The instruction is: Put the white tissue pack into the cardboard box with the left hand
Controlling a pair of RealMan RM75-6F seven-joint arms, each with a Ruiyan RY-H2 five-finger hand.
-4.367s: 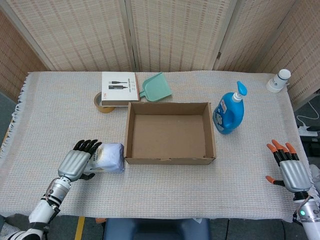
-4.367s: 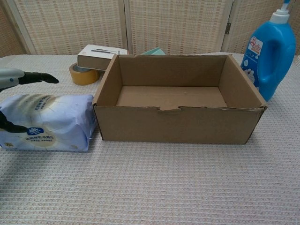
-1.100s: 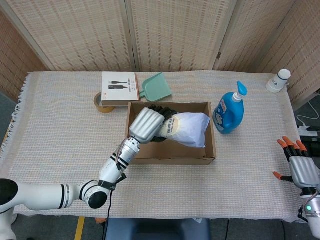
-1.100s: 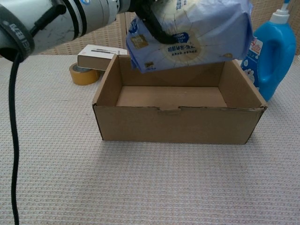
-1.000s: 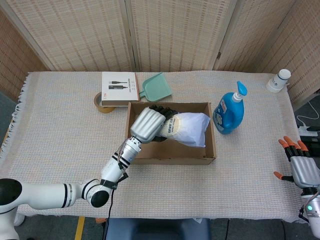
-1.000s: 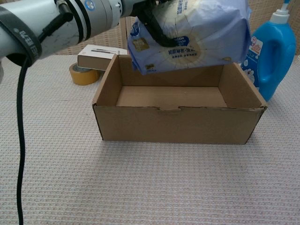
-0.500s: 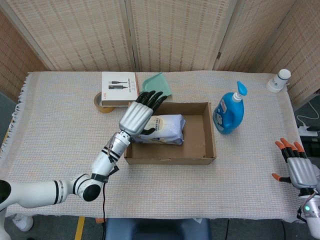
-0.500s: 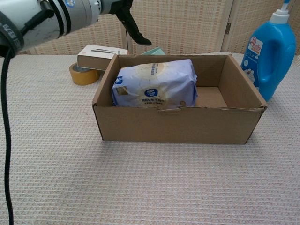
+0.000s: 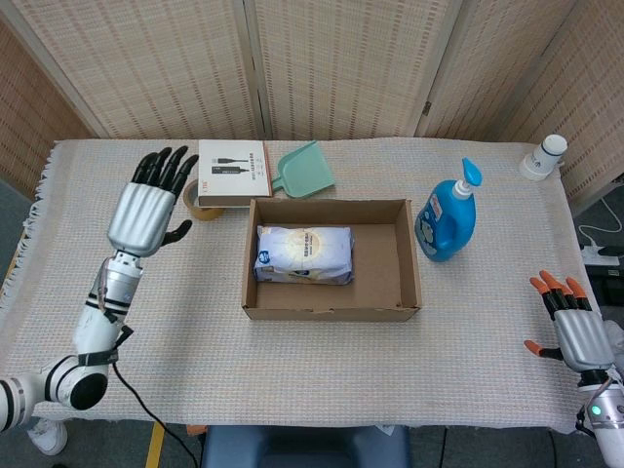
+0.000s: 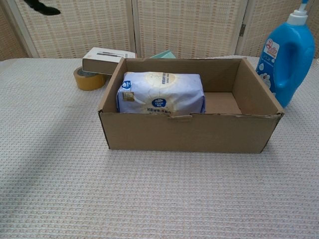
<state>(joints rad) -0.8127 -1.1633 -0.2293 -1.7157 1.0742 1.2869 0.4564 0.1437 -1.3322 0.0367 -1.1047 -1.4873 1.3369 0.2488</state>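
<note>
The white tissue pack (image 9: pixel 303 254) (image 10: pixel 160 93) lies flat inside the cardboard box (image 9: pixel 330 314) (image 10: pixel 189 134), in its left half. My left hand (image 9: pixel 148 208) is raised above the table well left of the box, fingers spread, holding nothing. In the chest view only a dark fingertip (image 10: pixel 42 7) of it shows at the top left. My right hand (image 9: pixel 574 327) hovers at the table's front right corner, fingers apart and empty.
A blue detergent bottle (image 9: pixel 448 216) (image 10: pixel 286 52) stands just right of the box. Behind the box lie a white flat carton (image 9: pixel 234 171) (image 10: pixel 105 59), a tape roll (image 9: pixel 202 204) (image 10: pixel 88 78) and a green dustpan (image 9: pixel 304 171). A small white bottle (image 9: pixel 543 156) stands at the far right.
My left hand carried the tissue pack over the box, let it go inside, then drew back up and to the left. The pack has settled flat. The right hand barely moved.
</note>
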